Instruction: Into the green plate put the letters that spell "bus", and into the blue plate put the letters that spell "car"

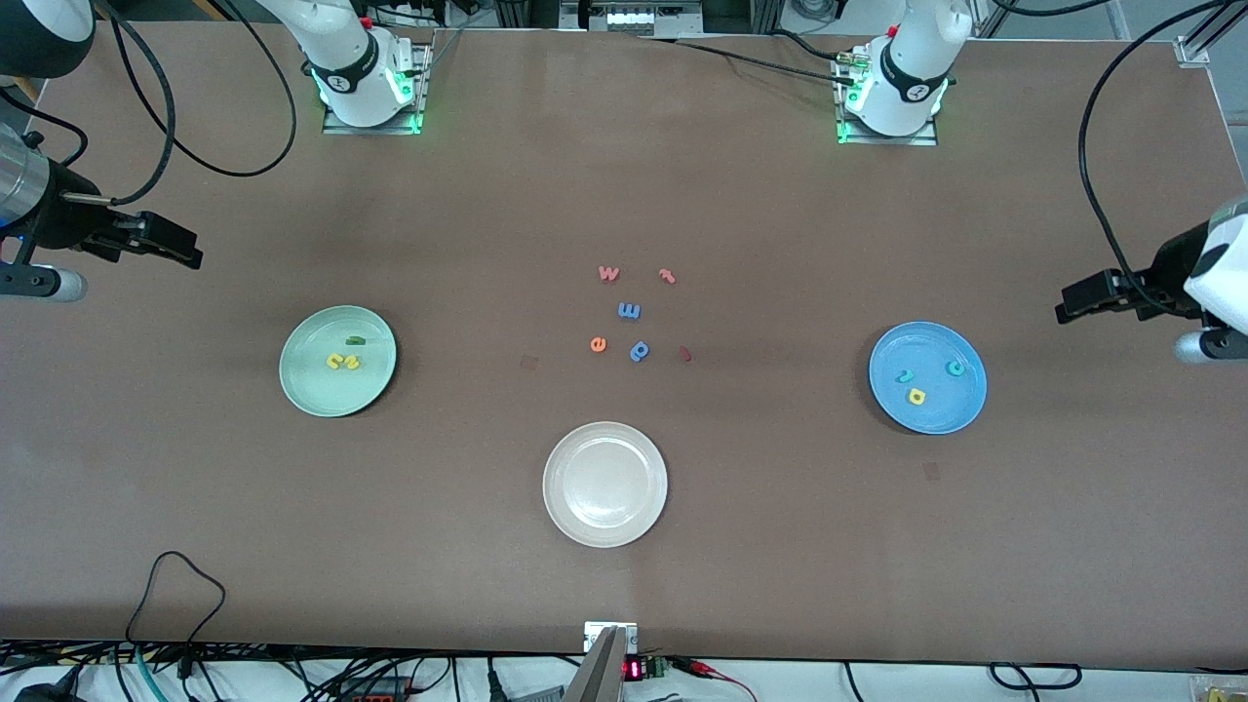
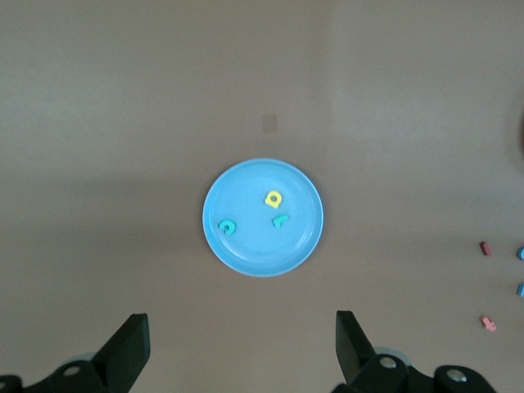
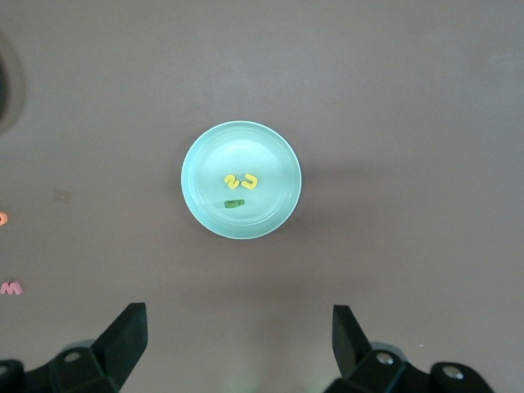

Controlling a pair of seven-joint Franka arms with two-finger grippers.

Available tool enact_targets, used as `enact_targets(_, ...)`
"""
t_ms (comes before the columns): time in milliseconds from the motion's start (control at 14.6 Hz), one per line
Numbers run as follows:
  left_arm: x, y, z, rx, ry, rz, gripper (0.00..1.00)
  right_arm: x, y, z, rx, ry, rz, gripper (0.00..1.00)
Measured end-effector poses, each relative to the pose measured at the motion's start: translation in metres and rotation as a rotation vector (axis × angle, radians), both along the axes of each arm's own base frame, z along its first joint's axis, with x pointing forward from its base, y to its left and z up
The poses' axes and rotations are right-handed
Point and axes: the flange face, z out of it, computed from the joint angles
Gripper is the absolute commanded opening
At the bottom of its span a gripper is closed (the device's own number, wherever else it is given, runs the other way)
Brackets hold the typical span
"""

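The green plate (image 1: 337,361) sits toward the right arm's end of the surface (image 1: 780,546) and has three letters in it: a yellow s (image 1: 334,362) touching a yellow u (image 1: 350,363), and a dark green b (image 1: 356,341) just beside them. The blue plate (image 1: 927,377) sits toward the left arm's end and holds a teal c (image 1: 956,368), a small teal r (image 1: 905,375) and a yellow a (image 1: 916,396), all apart from one another. Judged from how things lie, both words are already sorted, so nothing seems left to carry. The left claw (image 1: 1061,314) hangs over bare surface out past the blue plate, jaws wide apart and empty; the left wrist view shows its two fingers (image 2: 129,348) spread with nothing between them. The right claw (image 1: 197,259) hangs over bare surface near the green plate, likewise wide open and holding nothing. Both arms are clear of the plates. The leftover letters lie loose in the middle: a pink w (image 1: 608,273), a pink-red t (image 1: 667,276), a blue m (image 1: 629,311), an orange e (image 1: 598,343), a blue p (image 1: 640,351) and a small dark red piece (image 1: 685,354), with a cream plate (image 1: 604,485) nearer the camera. What the step calls for now is restraint: keep both claws high and off the plates, leave the middle letters where they are, and check each plate's three letters against its word.
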Motion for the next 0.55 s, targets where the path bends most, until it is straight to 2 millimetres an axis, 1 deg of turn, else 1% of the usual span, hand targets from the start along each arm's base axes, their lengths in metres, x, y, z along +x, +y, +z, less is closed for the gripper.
enact_targets(137, -0.016, -0.004, 0.002, -0.006, 0.006, -0.007, 1.0, 0.0, 0.0, 0.0, 0.0, 0.0, -0.001, 1.0)
enact_targets(274, -0.027, -0.006, 0.002, -0.008, 0.011, -0.012, 1.0, 0.0, -0.001, 0.0, 0.0, 0.001, -0.001, 1.0)
enact_targets(548, -0.031, -0.008, -0.002, 0.009, 0.016, -0.021, 1.0, 0.0, -0.001, -0.001, 0.0, 0.001, -0.001, 1.0)
